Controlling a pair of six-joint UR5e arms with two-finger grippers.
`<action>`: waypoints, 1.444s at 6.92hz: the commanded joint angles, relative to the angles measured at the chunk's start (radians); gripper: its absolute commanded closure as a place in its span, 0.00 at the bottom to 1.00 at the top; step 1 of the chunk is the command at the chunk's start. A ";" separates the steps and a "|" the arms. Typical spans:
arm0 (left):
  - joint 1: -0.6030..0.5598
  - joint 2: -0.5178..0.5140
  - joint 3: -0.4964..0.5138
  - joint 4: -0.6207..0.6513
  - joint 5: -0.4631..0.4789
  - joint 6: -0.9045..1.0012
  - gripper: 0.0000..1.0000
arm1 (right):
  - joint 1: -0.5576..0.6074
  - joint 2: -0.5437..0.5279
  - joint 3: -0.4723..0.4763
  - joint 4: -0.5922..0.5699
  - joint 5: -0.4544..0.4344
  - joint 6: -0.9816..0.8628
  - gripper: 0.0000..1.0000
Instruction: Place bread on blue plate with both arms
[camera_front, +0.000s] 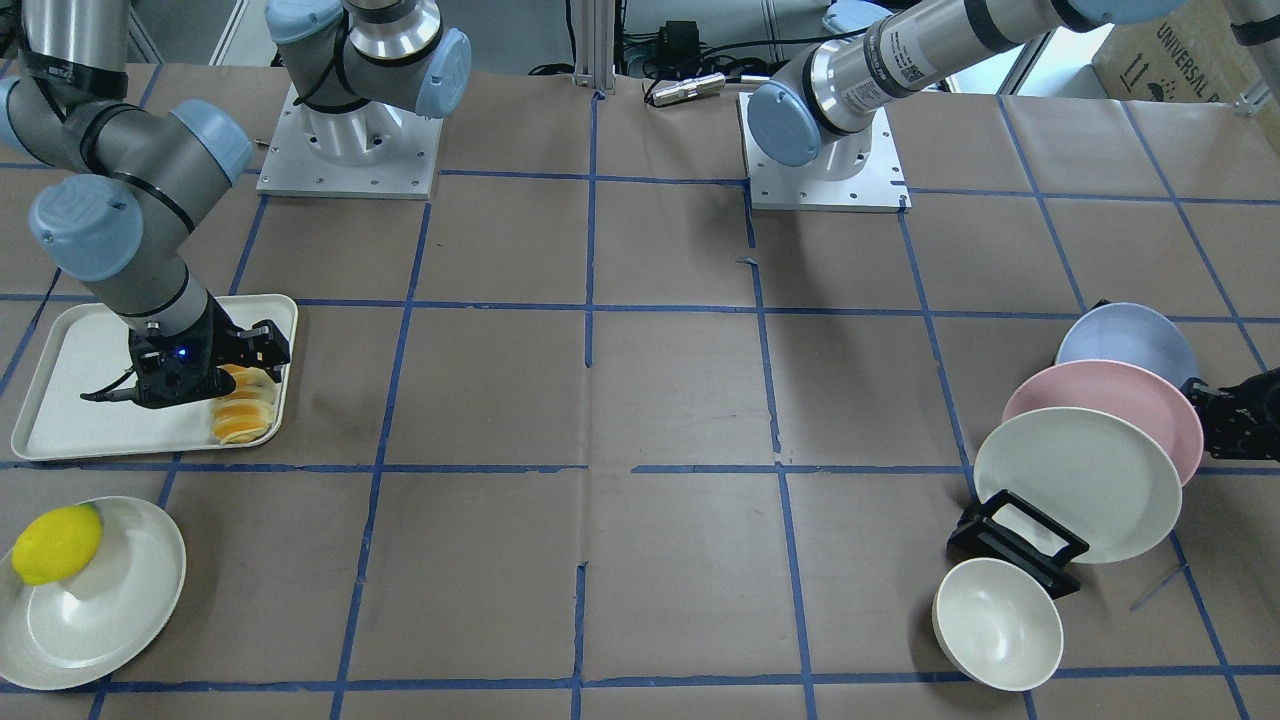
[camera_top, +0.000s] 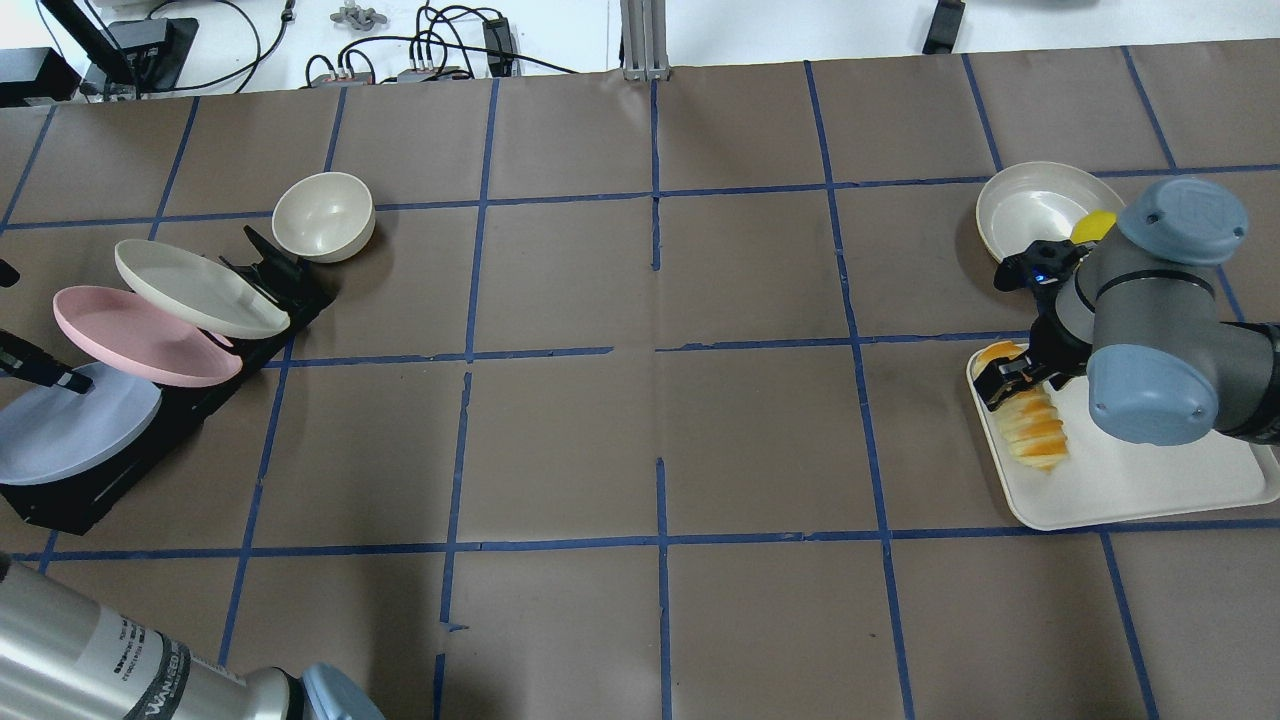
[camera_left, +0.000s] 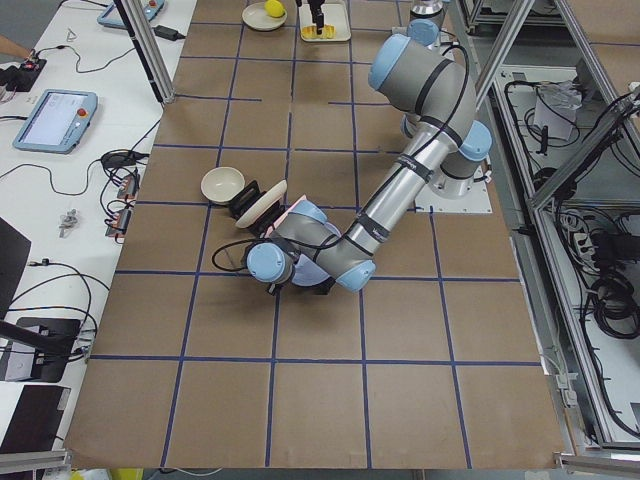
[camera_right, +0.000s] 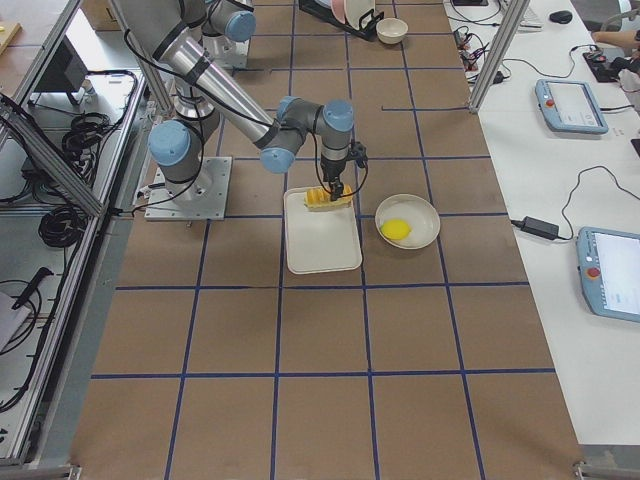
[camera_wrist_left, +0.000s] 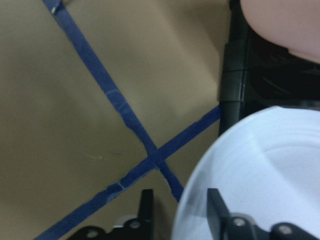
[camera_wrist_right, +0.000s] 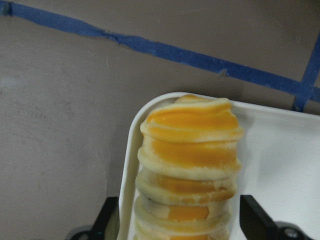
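Orange and cream in ridged bands, the bread (camera_front: 245, 412) is lying along the right edge of a pale tray (camera_front: 80, 385) at the left of the front-facing view. It is well apart from the blue plate (camera_front: 1125, 335), which is leaning at the back of a black rack (camera_front: 1015, 540) at the far right, behind a pink plate (camera_front: 1110, 400).

The step in hand looks like the twin pick-up — neither thing is being lifted yet. The right gripper (camera_wrist_right: 182, 220) is pointing straight down over the end of the bread nearer the top of that frame, its jaws parted and one finger on each side of the roll. The right arm is hunching over the tray, elbow and wrist stacked above it. The left arm is stretching far out from its base, its wrist held low by the rack. The left gripper (camera_wrist_left: 177, 212) is hanging with jaws apart, straddling the plate's rim above the worktop (camera_wrist_left: 75, 100) without pinching it.

Next, I judge, each gripper needs to be closing — gently on the soft roll, firmly on the thin rim. Only then can the plate be drawn from the rack and laid flat for the bread.
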 joint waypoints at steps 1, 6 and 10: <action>0.003 0.012 0.008 -0.010 0.024 -0.018 0.98 | -0.001 0.004 0.001 0.001 -0.004 -0.008 0.14; 0.044 0.281 0.008 -0.325 0.115 -0.039 0.98 | -0.049 0.006 0.040 -0.023 0.001 -0.017 0.56; -0.020 0.589 -0.088 -0.539 0.107 -0.322 0.98 | -0.050 -0.008 0.027 -0.017 -0.058 -0.015 0.92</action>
